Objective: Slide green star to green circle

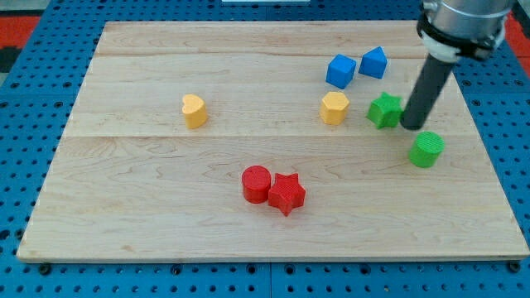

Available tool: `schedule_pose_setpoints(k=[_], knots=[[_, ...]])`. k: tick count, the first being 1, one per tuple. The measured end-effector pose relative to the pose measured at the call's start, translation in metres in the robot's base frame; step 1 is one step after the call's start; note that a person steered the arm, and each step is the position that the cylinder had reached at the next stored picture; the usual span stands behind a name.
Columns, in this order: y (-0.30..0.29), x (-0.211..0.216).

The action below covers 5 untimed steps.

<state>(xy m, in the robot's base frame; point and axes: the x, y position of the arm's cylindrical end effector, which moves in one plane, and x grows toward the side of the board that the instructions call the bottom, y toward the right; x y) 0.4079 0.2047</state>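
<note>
Pale wooden boards make up our table (166, 232), which lies on a blue pegboard, and our arm carries no hand at all, only a dark rod whose tip (411, 127) stands just to the view's right of the green star (384, 110), between it and the green circle (426, 149). From there a push would send the star away, so we judge it best to bring the tip round to the star's upper-left side. A slow push down and to the view's right should then carry it across the short gap without disturbing the yellow block (334, 108) beside it.

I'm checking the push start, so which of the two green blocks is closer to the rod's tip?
The green star: my tip sits right against its right side, while the green circle lies apart, below.
</note>
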Motion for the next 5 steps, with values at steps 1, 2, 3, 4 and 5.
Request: schedule_pose_setpoints(k=[1,2,3,4,5], knots=[[0.024,-0.061],[-0.017,-0.059],[-0.028,-0.016],[-0.021,0.025],[-0.01,0.033]])
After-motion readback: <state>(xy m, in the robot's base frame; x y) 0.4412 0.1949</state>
